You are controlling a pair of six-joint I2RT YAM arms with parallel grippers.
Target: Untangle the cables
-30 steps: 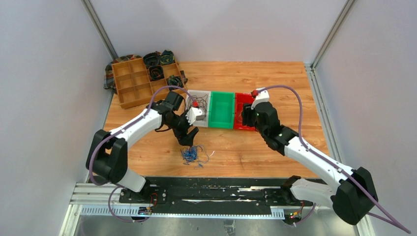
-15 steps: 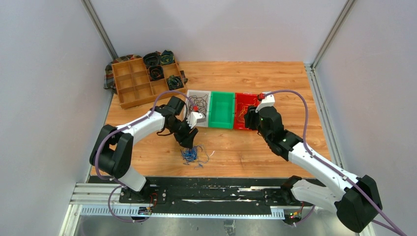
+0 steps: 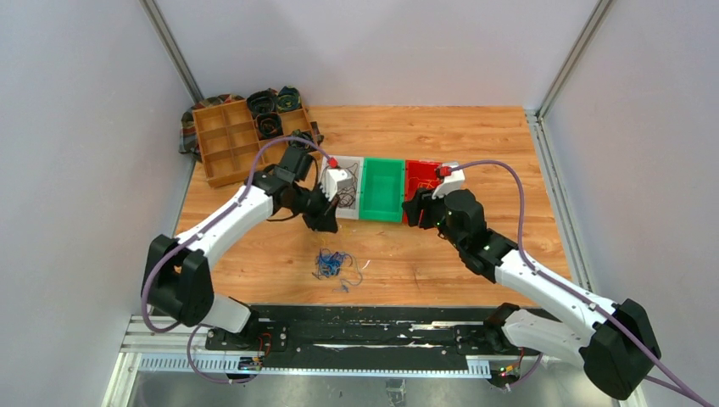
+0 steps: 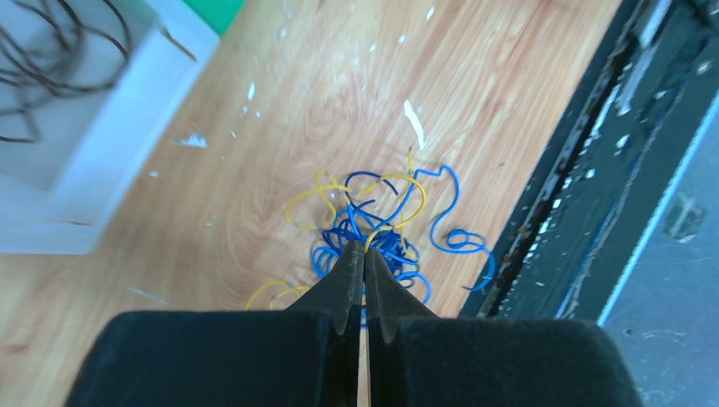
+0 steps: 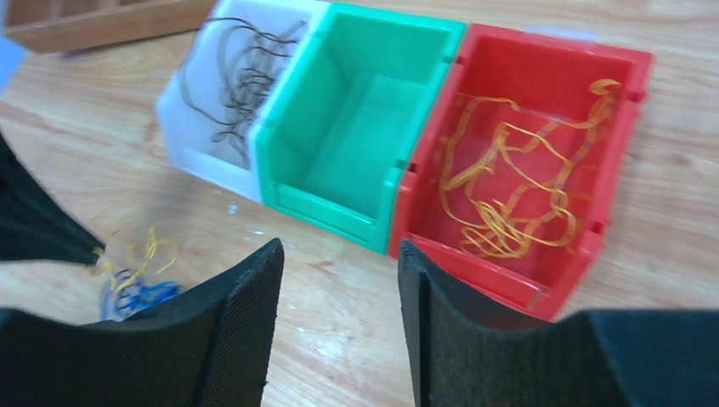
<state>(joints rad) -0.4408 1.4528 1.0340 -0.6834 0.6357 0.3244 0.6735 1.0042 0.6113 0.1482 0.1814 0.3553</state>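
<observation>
Since a second ago the left arm has lifted off the tangle (image 4: 377, 233) and swung back toward the bins, and the left pincer (image 4: 365, 254) has gone from spread to pressed together; the right arm has slid left, off the red bin (image 5: 475, 263) toward the front of the green bin (image 5: 326, 212).

Far left of the green bin sits the wooden tray (image 3: 225, 144), with dark coils (image 3: 270, 103) in its back compartments. Nearer, left of the green bin, the left pincer hangs above the tangle with its tips tight together; whether a thin strand is caught between them I cannot tell. That tangle of blue and yellow wires lies on the bench (image 3: 475, 144), in front of the green bin and to its left, apart from every bin; so the pull took one strand at most, I judge, and most of the sorting remains.

Touching the green bin's left side, the white bin (image 5: 208, 165) holds black wires (image 5: 242, 76); no wire shows in the green bin; touching its right side, the red bin holds yellow-orange wires (image 5: 509, 186). The right pincer (image 5: 339, 250) hovers in front of the green bin's right corner, jaws spread, nothing between them.

Pale flecks dot the wooden bench near the tangle; plain grey walls close three sides; a dark rail (image 3: 339, 314) runs along the near edge.
</observation>
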